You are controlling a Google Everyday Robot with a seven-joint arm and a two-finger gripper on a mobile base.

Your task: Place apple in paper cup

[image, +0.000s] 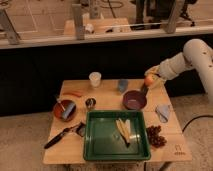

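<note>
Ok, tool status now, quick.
Tool: closed on the small round orange-red apple, above the back right edge of the light wooden table.

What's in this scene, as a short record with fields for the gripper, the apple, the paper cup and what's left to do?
gripper: closed on apple, raised over back right corner of table
paper cup: upright near back edge, left of blue-grey cup
remaining: apple not yet in paper cup
</note>
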